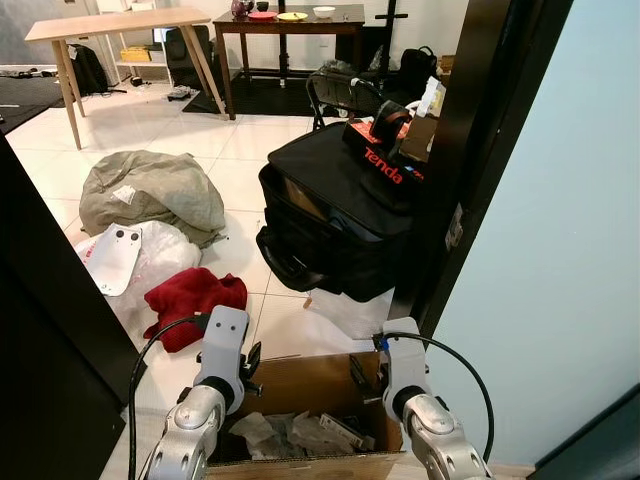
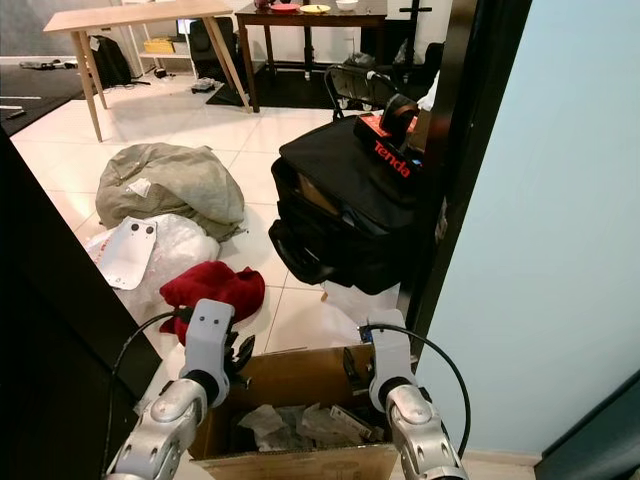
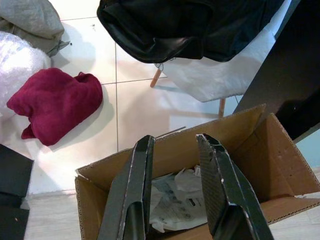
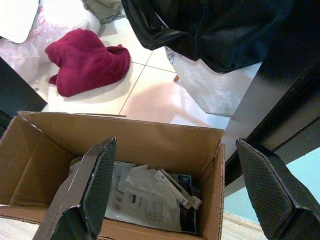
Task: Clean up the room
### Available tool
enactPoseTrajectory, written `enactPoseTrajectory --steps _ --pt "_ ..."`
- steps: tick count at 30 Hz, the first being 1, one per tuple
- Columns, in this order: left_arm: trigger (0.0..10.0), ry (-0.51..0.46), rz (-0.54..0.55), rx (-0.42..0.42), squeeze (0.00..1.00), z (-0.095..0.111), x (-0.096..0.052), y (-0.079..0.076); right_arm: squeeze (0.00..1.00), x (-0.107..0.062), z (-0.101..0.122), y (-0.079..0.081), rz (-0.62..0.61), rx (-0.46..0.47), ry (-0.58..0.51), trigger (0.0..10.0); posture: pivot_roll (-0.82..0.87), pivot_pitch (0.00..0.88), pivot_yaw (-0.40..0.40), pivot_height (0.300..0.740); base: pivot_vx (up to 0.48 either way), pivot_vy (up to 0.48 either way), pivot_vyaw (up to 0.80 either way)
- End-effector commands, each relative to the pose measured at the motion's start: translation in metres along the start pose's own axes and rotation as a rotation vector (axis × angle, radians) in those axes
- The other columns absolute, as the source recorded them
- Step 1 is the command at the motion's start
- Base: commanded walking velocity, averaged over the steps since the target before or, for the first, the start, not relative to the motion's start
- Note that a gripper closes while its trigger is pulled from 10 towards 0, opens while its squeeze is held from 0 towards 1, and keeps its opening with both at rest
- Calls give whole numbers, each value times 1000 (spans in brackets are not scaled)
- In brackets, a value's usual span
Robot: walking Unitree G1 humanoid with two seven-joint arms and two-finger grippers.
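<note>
Nearest lay an open brown cardboard box (image 1: 300, 385) holding crumpled papers (image 4: 145, 192); above it hovered the left gripper (image 3: 175, 187) with fingers modestly apart and the right gripper (image 4: 175, 187) spread wide. Beyond the box sat a red cloth, then a black bag.

The cardboard box (image 4: 150, 145) is matt brown corrugated board with rough cut edges, and the crumpled packaging (image 4: 145, 192) inside it looks like thin, slightly shiny plastic and paper. The red cloth (image 3: 55, 102) is soft, fuzzy fleece. The floor tiles (image 1: 170, 125) are glossy pale ceramic. The black bag (image 1: 335, 215) is smooth, slightly shiny material. The grey cover (image 1: 150, 190) is dull wrinkled cloth, the bubble wrap (image 2: 175, 250) clear plastic, and the light table (image 1: 115, 25) smooth wood.
</note>
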State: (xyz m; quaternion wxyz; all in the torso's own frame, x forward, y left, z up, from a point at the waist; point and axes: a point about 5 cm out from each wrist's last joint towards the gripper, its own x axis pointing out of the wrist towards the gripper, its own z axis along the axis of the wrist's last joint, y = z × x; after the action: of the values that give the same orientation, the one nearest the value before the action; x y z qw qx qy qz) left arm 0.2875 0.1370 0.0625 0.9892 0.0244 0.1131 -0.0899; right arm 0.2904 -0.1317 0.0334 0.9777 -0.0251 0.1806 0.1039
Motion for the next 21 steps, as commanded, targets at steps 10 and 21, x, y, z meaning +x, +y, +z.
enactPoseTrajectory --steps 10,21 --pt "10000 35 -11 -11 0 -6 1 -7 0 -3 -8 1 -11 8 25 10000 3 61 28 740 0 -265 0" --pt "10000 43 1 -34 0 -9 -1 -6 0 -6 -11 0 -17 3 42 10000 -1 67 18 740 0 0 0"
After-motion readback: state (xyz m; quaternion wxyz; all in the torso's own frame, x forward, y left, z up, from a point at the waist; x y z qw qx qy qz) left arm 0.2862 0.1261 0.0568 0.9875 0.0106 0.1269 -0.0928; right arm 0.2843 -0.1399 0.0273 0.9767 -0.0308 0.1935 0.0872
